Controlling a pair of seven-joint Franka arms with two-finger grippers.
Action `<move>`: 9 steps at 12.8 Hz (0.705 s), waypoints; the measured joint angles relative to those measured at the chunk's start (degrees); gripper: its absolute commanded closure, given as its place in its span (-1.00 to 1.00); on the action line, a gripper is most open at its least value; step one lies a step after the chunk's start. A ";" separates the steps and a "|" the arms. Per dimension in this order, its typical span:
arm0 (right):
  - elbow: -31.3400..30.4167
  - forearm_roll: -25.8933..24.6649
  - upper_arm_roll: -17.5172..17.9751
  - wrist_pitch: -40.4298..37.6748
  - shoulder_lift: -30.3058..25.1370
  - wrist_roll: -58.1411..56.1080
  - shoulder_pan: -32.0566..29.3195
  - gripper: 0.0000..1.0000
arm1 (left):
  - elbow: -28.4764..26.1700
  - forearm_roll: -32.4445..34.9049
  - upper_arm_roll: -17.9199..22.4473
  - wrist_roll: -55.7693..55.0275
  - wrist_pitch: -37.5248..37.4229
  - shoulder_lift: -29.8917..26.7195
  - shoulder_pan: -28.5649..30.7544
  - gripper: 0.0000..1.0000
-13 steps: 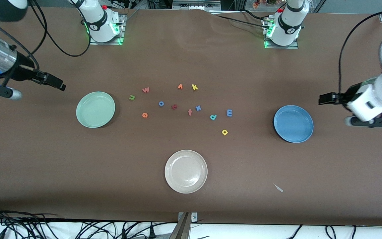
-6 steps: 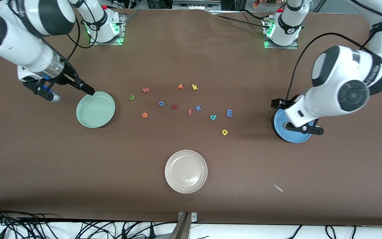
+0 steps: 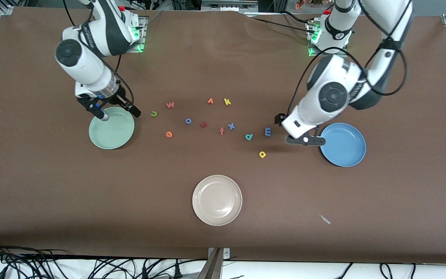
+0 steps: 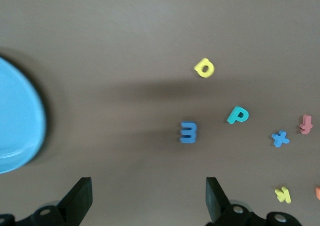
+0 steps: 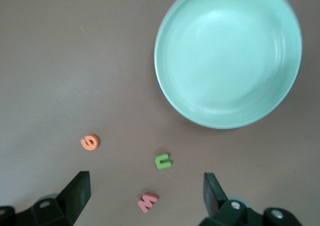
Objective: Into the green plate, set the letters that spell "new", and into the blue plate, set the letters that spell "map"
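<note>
Left gripper (image 3: 281, 118): jaws wide, empty, centre-right of the front frame over bare table beside the blue "m" (image 3: 268, 132).
Right gripper (image 3: 134, 112): jaws wide, empty, upper left, at the green plate (image 3: 103, 141) rim.
Plates: green plate empty, left of centre; blue plate (image 3: 347, 153) empty, right of centre; glossy, round, raised rims.
"new": olive "n" (image 3: 153, 113), pink "w" (image 3: 170, 104), orange "e" (image 3: 169, 134).
"map": "m", yellow "a" (image 3: 249, 136), teal "p" (image 3: 262, 154).
Risk: thin, tiny foam may slip the fingers; yellow "k" (image 3: 227, 102) and blue "x" (image 3: 231, 126) invite mix-ups.
</note>
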 measured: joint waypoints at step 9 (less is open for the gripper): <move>-0.15 -13.30 0.71 5.28 9.87 21.85 7.02 -0.99 | -10.36 11.66 -1.61 -10.31 22.84 7.78 -3.59 -0.93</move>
